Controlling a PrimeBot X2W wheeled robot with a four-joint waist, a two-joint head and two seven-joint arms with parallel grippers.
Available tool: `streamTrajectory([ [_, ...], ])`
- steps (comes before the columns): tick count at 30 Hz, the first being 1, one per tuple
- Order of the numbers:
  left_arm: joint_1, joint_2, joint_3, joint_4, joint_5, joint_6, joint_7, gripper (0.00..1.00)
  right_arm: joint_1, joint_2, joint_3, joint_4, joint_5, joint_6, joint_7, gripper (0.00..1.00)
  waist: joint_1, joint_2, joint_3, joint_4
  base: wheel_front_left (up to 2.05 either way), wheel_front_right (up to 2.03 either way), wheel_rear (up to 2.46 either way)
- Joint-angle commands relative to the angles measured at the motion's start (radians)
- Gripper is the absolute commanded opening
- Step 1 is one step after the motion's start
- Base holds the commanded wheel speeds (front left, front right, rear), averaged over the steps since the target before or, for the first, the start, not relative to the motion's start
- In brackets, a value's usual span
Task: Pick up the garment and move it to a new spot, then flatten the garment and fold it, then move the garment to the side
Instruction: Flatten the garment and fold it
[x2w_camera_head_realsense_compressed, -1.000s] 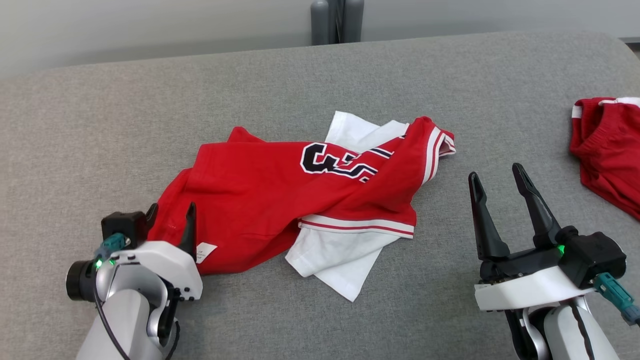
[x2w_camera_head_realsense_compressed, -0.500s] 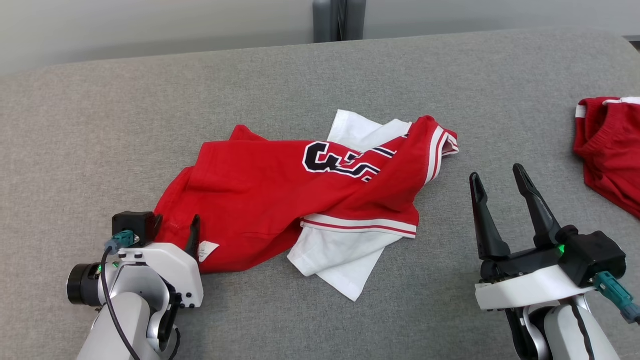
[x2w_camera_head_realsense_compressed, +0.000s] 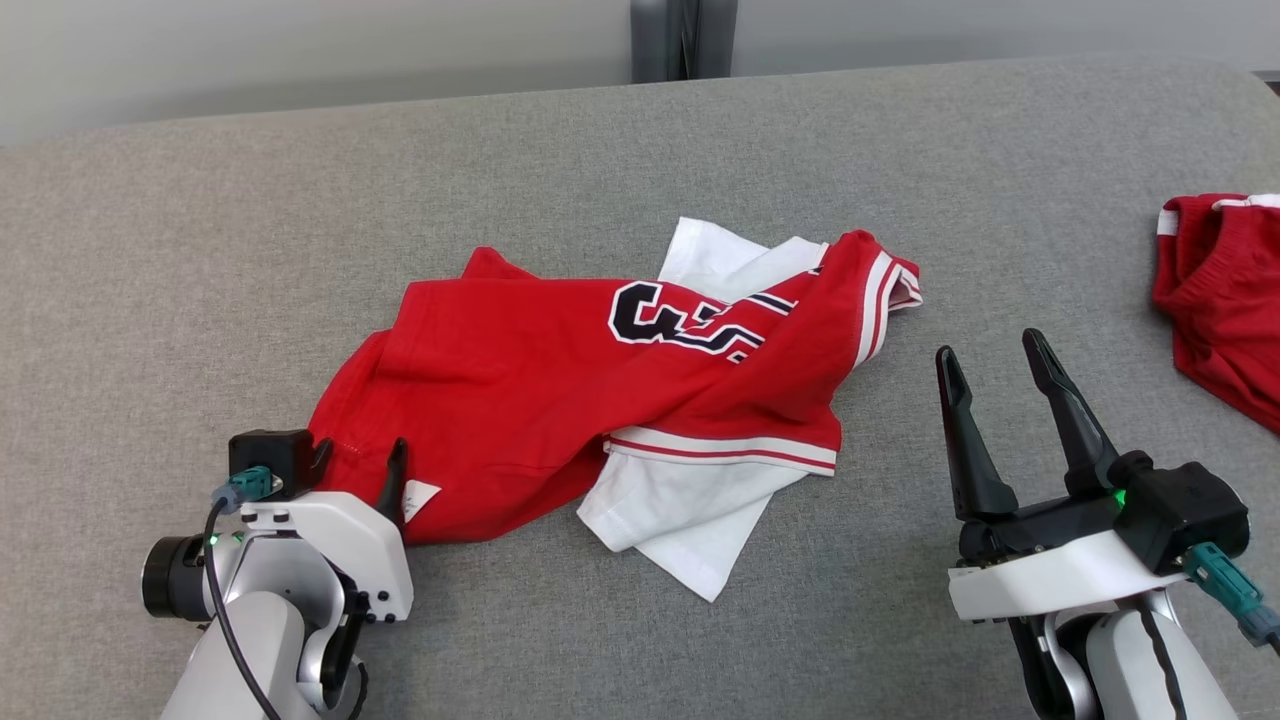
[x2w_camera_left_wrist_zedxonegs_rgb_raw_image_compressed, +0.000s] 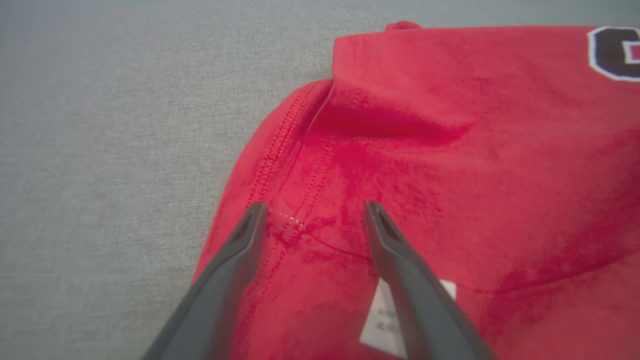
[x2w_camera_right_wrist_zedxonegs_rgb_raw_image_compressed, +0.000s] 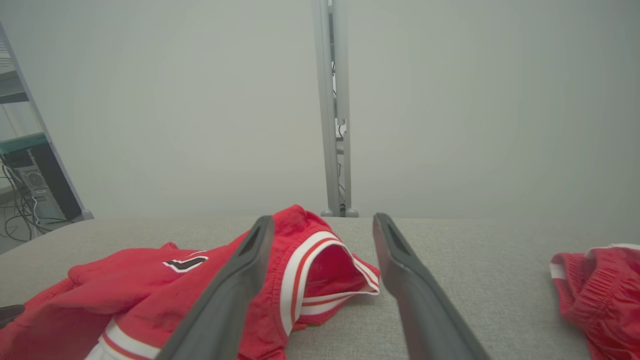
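Observation:
The garment (x2w_camera_head_realsense_compressed: 520, 400), a red jersey with white sleeves and black lettering, lies crumpled in the middle of the grey padded surface (x2w_camera_head_realsense_compressed: 200, 250). My left gripper (x2w_camera_head_realsense_compressed: 358, 462) is open at its near-left corner. In the left wrist view the left gripper (x2w_camera_left_wrist_zedxonegs_rgb_raw_image_compressed: 315, 210) has its fingers astride the stitched hem of the garment (x2w_camera_left_wrist_zedxonegs_rgb_raw_image_compressed: 450, 150), and the white label (x2w_camera_left_wrist_zedxonegs_rgb_raw_image_compressed: 382, 320) lies beside the right finger. My right gripper (x2w_camera_head_realsense_compressed: 990, 350) is open and holds nothing, off to the right of the striped trim. From the right wrist, the right gripper (x2w_camera_right_wrist_zedxonegs_rgb_raw_image_compressed: 322, 220) points at the garment's (x2w_camera_right_wrist_zedxonegs_rgb_raw_image_compressed: 125, 285) striped opening.
Red shorts (x2w_camera_head_realsense_compressed: 1220, 300) lie at the surface's right edge; the right wrist view also has these shorts (x2w_camera_right_wrist_zedxonegs_rgb_raw_image_compressed: 600, 285). A grey post (x2w_camera_head_realsense_compressed: 683, 40) stands behind the far edge. Bare grey surface surrounds the garment on all sides.
My left gripper has slid a little lower in the head view, toward the garment's near-left corner by the label. The right gripper and the garment have stayed put.

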Motion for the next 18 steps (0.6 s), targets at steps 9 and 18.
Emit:
streamTrajectory([
  [9,-0.033,0.015,-0.003,0.041,-0.005,0.008,-0.016,1.00,-0.013,-0.006,-0.006,0.005,-0.002,0.000,-0.004,1.00,0.0000,0.0000,0.009,-0.001,0.00,0.00,0.00],
  [18,-0.052,0.012,-0.016,0.076,-0.013,-0.001,-0.027,1.00,-0.012,-0.006,-0.006,0.006,-0.001,0.000,-0.004,1.00,0.0000,0.0000,0.010,0.001,0.00,0.00,0.00],
])
